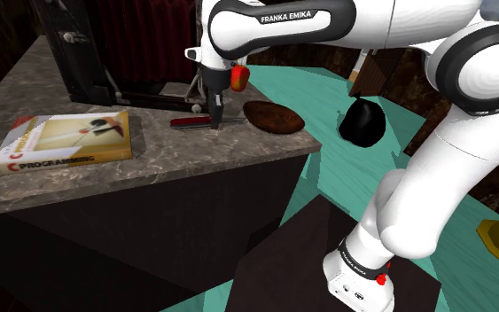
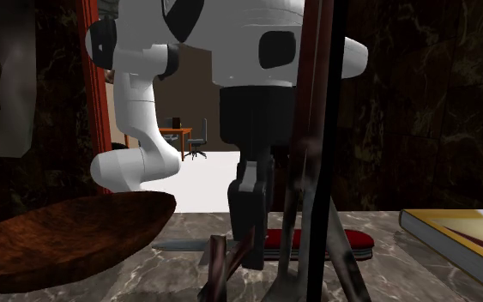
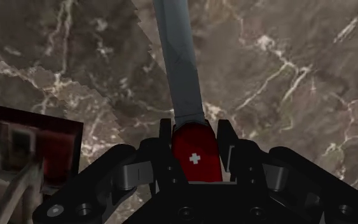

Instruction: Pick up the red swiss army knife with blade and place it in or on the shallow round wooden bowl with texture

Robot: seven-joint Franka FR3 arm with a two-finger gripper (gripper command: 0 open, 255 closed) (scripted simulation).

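Grey marble counter (image 1: 150,168) bears the red swiss army knife (image 1: 190,122), blade out, handle clasped by the black two-finger gripper (image 3: 195,143) — lift straight and level — the shallow brown round bowl (image 1: 273,117) lies near.

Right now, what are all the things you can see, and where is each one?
knife: one, red with a grey blade, lying on the counter under the pincer
bowl: one, brown, on the counter to the shoulder view's right of the knife
book: one, yellow and white, at the counter's end on the shoulder view's left
frame: one, dark, at the back of the counter
counter: one, grey-brown marble
lump: one, black, on the teal floor beyond the counter
stand: one, dark box, under the arm
arm: one, white, reaching over the counter
pincer: one, black, closed on the knife's handle
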